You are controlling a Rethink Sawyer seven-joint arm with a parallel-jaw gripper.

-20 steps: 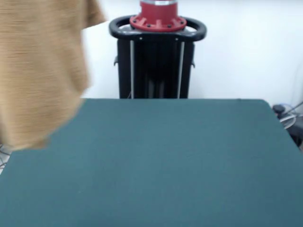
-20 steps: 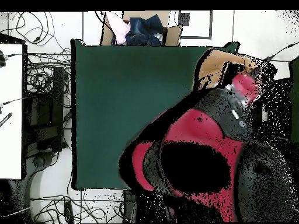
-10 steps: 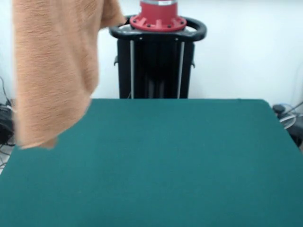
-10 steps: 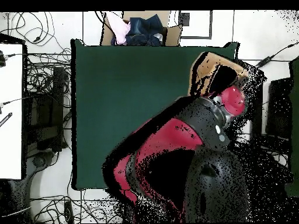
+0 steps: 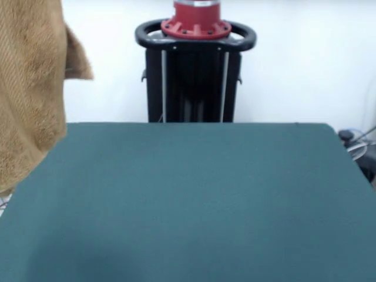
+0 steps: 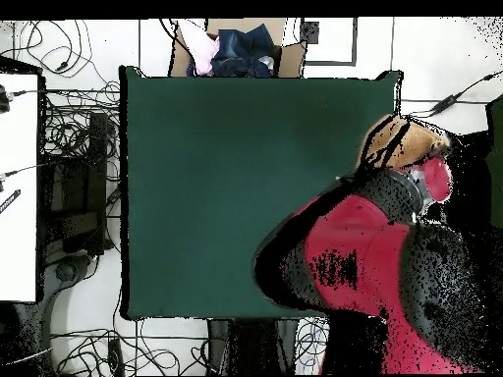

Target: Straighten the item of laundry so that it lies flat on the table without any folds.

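The item of laundry (image 5: 29, 88), an orange-tan terry towel, hangs in the air at the far left of the front view. It drops from the top edge and partly covers the left corner of the table (image 5: 205, 194). In the overhead view the towel (image 6: 401, 140) shows bunched just past the right edge of the dark green table (image 6: 236, 177), at the end of the red and black arm (image 6: 429, 177). The gripper sits under the arm's end and the cloth, which hangs from it clear of the table. The towel's lower edge is crumpled and folded.
An open box with dark and pink clothes (image 6: 236, 49) stands beyond the table's top edge in the overhead view. Tangled cables (image 6: 74, 177) and a white surface (image 6: 18, 177) lie off the left side. More cables (image 5: 355, 141) lie by the right corner in the front view.
The hanging towel has swung left in the front view, out past the table's left corner. In the overhead view the arm's end has moved right, off the table's right edge.
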